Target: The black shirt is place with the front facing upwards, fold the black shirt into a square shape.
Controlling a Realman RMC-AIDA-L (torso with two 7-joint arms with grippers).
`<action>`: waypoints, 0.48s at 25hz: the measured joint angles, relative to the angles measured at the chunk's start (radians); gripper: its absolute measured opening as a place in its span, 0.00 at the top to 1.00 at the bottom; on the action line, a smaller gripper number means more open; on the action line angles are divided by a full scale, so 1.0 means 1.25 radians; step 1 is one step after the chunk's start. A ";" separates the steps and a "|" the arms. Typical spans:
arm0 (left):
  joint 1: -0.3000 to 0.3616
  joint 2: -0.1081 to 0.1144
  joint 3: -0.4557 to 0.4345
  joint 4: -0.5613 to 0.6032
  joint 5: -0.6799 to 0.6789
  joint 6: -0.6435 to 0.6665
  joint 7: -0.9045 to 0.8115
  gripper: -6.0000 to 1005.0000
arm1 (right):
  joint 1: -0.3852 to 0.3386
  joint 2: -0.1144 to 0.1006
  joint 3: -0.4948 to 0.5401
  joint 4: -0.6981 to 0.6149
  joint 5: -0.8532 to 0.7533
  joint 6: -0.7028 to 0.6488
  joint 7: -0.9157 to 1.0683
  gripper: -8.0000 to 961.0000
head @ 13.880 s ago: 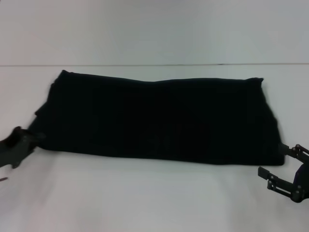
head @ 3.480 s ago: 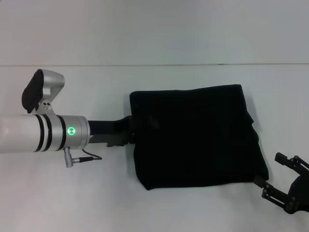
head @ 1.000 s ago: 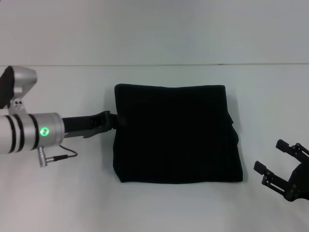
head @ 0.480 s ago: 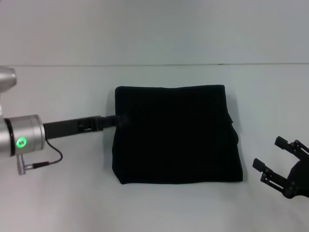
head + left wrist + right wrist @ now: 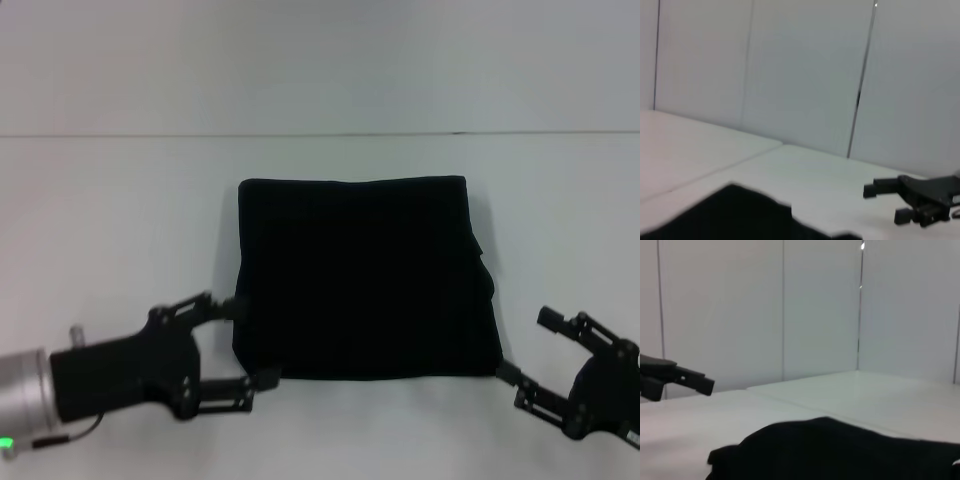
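The black shirt (image 5: 365, 278) lay flat near the middle of the white counter (image 5: 120, 200), already folded down to a block close to square, a little wider than deep, its near edge running left to right. No lettering showed on the upper face.

Both pincers sat at that near edge, one at each corner. The left pincer (image 5: 243, 340) came in from the left side, low over the counter, with its fingers spread wide and their tips at the near-left corner; one tip hung above the shirt's left edge, the other just off the near edge. No cloth was between them. The right pincer (image 5: 526, 350) mirrored it at the near-right corner, its fingers also spread, the lower tip right at the corner and the upper one standing clear to the right. It held nothing that could be seen.

Each arm was about equally close to its own corner, so neither had the advantage. With the cloth nearly square already, the folding looked all but complete.
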 joint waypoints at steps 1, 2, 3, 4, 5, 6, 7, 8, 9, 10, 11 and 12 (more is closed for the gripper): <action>0.012 0.001 0.000 -0.007 0.001 -0.002 0.003 0.11 | -0.004 0.000 -0.006 0.003 0.000 0.005 -0.005 0.12; 0.028 0.002 -0.003 -0.014 0.002 -0.008 0.009 0.10 | -0.008 0.000 -0.011 0.008 0.000 0.011 -0.012 0.12; 0.036 0.002 -0.004 -0.017 0.002 -0.012 0.015 0.09 | -0.011 0.000 -0.014 0.012 0.000 0.019 -0.020 0.12; 0.052 0.002 -0.005 -0.021 0.002 -0.021 0.027 0.08 | -0.013 0.000 -0.014 0.018 0.000 0.026 -0.027 0.12; 0.063 0.002 -0.006 -0.023 0.002 -0.029 0.038 0.07 | -0.013 0.000 -0.015 0.023 -0.001 0.032 -0.031 0.12; 0.070 0.002 -0.006 -0.024 0.002 -0.035 0.043 0.06 | -0.013 -0.001 -0.015 0.025 -0.003 0.037 -0.033 0.12; 0.077 0.002 -0.006 -0.029 0.002 -0.043 0.047 0.06 | -0.013 -0.001 -0.015 0.026 -0.005 0.039 -0.033 0.12; 0.079 0.002 -0.007 -0.031 0.002 -0.047 0.047 0.06 | -0.014 -0.001 -0.015 0.026 -0.008 0.041 -0.032 0.12; 0.080 0.003 -0.007 -0.034 0.002 -0.050 0.046 0.06 | -0.014 -0.002 -0.015 0.026 -0.011 0.044 -0.030 0.12; 0.080 0.003 -0.007 -0.035 0.002 -0.052 0.046 0.06 | -0.014 -0.002 -0.015 0.027 -0.014 0.047 -0.029 0.12; 0.081 0.003 -0.007 -0.036 0.002 -0.055 0.045 0.06 | -0.014 -0.001 -0.015 0.027 -0.017 0.049 -0.028 0.12; 0.082 0.003 -0.007 -0.036 0.002 -0.056 0.045 0.06 | -0.013 -0.001 -0.015 0.029 -0.020 0.050 -0.028 0.12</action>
